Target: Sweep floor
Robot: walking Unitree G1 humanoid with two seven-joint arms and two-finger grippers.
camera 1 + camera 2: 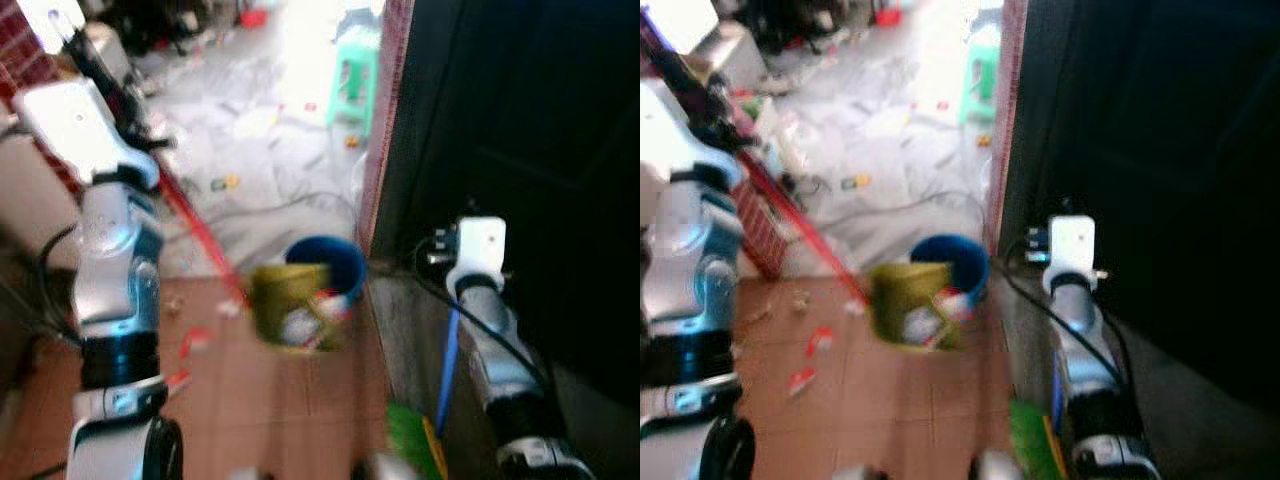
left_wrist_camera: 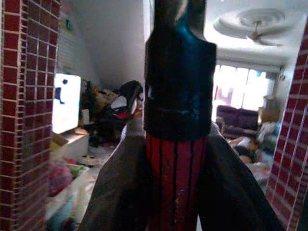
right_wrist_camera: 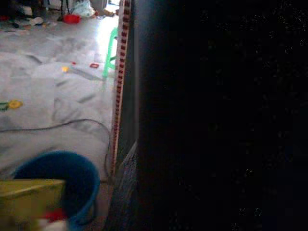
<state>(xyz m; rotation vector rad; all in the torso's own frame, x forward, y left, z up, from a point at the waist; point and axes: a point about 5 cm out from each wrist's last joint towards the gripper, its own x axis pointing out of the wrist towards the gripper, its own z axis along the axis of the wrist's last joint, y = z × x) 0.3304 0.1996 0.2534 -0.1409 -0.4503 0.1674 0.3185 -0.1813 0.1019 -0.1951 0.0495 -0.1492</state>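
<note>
Dustpan handle point(image 1: 195, 232), thin and red, ran on a long slant from the upper left of the left eye frame down toward the centre, its lower end reaching the yellow-green dustpan point(image 1: 290, 303). Seen from the left wrist, the handle point(image 2: 175, 183) was ribbed with dark lengthwise grooves and capped by a glossy dark sleeve, and the left gripper point(image 2: 175, 192) was closed round it, one black finger point(image 2: 120, 192) pressed against each side. The dustpan looked boxy and plastic, tilted, with red and white scraps of litter inside. Just behind it stood a round blue bucket point(image 1: 330, 262), its rim open upward. Small red scraps point(image 1: 193, 342) lay on the brown square floor tiles point(image 1: 270, 400) in the lower left; farther back the floor was pale grey and strewn with bits of litter, with a green plastic stool point(image 1: 355, 80) near the top centre. A brick-patterned door edge point(image 1: 385, 110) ran down beside a dark panel. The right arm point(image 1: 490, 330) hung low at the lower right; whether its fingers were open could not be told. Both eye views were blurred.
</note>
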